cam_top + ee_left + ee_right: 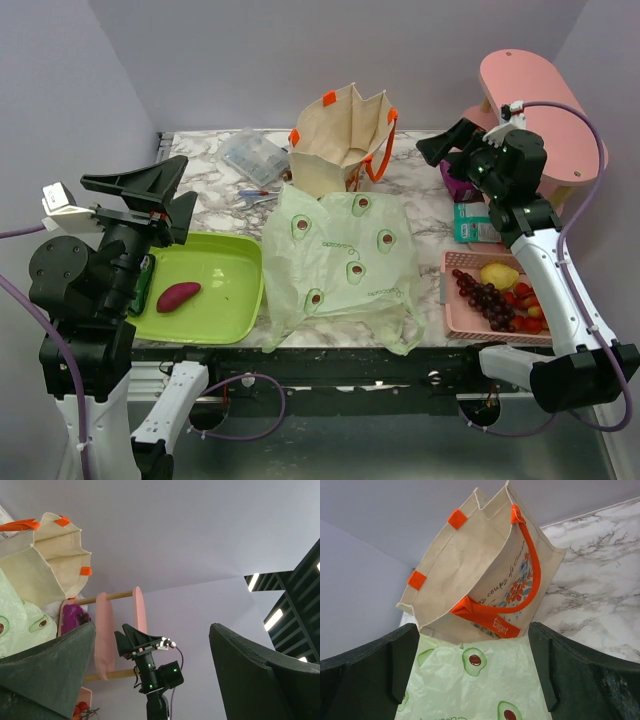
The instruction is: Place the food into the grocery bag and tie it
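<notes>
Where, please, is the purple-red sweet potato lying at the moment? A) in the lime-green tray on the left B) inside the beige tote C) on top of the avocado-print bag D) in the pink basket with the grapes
A: the sweet potato lies in the green tray, apart from the grapes in the pink basket.

A beige tote (340, 135) with orange handles is stood upright, mouth open, at the back middle of the marble tabletop (430, 200). A clear plastic box (255, 155) is set just left of it. A lime-green tray (225, 300) is placed near left, a pink basket (450, 300) near right. A pink rack (545, 100) is seen back right, with a purple pack (458, 185) and a teal packet (470, 222) near its base.
</notes>
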`<control>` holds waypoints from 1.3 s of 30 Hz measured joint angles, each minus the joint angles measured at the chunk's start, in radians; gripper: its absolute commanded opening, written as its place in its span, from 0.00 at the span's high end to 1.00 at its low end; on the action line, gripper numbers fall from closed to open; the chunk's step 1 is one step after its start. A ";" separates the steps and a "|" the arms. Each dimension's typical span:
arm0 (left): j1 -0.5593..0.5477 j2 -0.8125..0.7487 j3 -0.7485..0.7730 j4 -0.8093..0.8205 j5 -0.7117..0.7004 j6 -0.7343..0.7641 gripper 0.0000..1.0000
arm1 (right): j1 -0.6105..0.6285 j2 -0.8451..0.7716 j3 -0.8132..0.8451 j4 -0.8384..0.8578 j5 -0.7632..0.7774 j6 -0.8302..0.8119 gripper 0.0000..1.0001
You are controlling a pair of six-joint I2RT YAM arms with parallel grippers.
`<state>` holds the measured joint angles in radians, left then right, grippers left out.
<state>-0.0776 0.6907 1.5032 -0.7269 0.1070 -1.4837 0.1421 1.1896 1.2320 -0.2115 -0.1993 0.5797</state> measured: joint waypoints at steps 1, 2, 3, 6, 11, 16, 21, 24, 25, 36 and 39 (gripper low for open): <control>0.000 -0.001 0.000 0.003 0.002 -0.002 0.02 | 0.000 -0.001 -0.001 -0.002 0.004 0.000 0.00; 0.000 -0.002 0.000 0.004 0.003 -0.002 0.01 | 0.000 -0.003 -0.002 -0.002 0.008 0.000 0.00; 0.000 -0.003 0.000 0.004 0.003 -0.002 0.01 | 0.000 -0.005 -0.003 -0.003 0.010 0.000 0.00; 0.000 -0.012 -0.004 0.004 0.003 -0.010 0.01 | 0.000 -0.014 -0.003 -0.009 0.015 0.000 0.00; 0.000 -0.057 -0.060 0.009 -0.011 -0.014 0.01 | 0.000 -0.023 -0.003 -0.025 0.023 0.000 0.00; 0.000 -0.087 -0.127 0.015 -0.026 0.008 0.01 | 0.000 -0.046 -0.002 -0.072 0.031 -0.005 0.00; 0.000 -0.239 -0.364 0.124 -0.055 0.075 0.02 | 0.000 -0.092 0.008 -0.140 0.034 -0.007 0.00; 0.000 -0.307 -0.433 0.155 -0.071 0.146 0.01 | 0.000 -0.115 0.023 -0.187 0.033 -0.009 0.00; 0.000 -0.320 -0.441 0.164 -0.073 0.166 0.01 | 0.000 -0.119 0.035 -0.208 0.033 -0.009 0.00; 0.000 -0.340 -0.449 0.136 -0.049 0.475 0.01 | 0.000 -0.145 0.243 -0.547 0.106 -0.004 0.00; 0.000 -0.325 -0.449 0.103 -0.012 0.550 0.01 | 0.000 -0.175 0.244 -0.653 0.153 0.006 0.00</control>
<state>-0.0772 0.3653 1.0542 -0.6243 0.0948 -0.9333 0.1421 1.0145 1.4757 -0.8642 -0.0463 0.5858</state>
